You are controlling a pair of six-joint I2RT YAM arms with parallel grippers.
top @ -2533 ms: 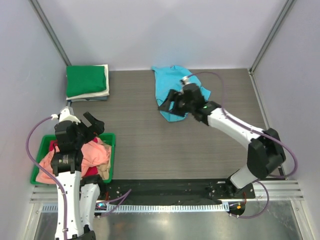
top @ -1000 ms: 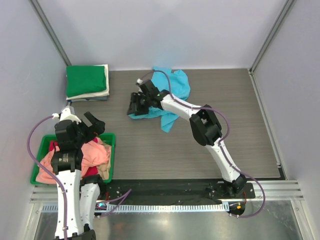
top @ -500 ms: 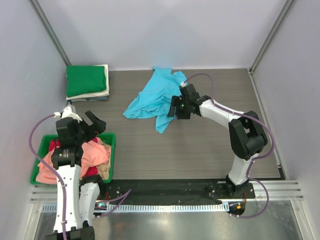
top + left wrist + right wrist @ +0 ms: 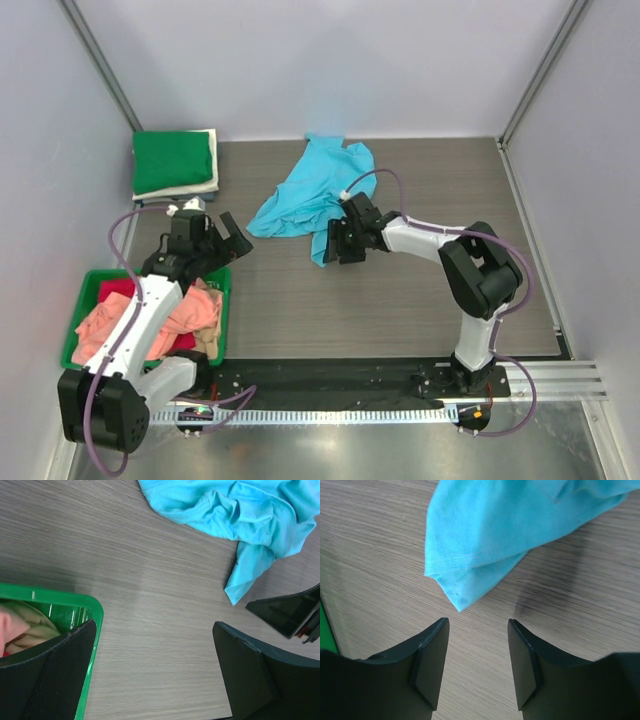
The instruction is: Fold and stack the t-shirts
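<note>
- left arm has swung off the bin [image 4: 100, 276] and out over the table [image 4: 300, 300]; left gripper [image 4: 214, 238] is spread wide and empty.
- right gripper [image 4: 338, 245] has pulled back to the near corner of the blue shirt [image 4: 312, 188], jaws partly apart and holding nothing.
- blue shirt lies crumpled toward the back of the table.
- pink shirt [image 4: 100, 325] is heaped in the bin.
- folded green shirt [image 4: 172, 160] sits at the back left.
</note>
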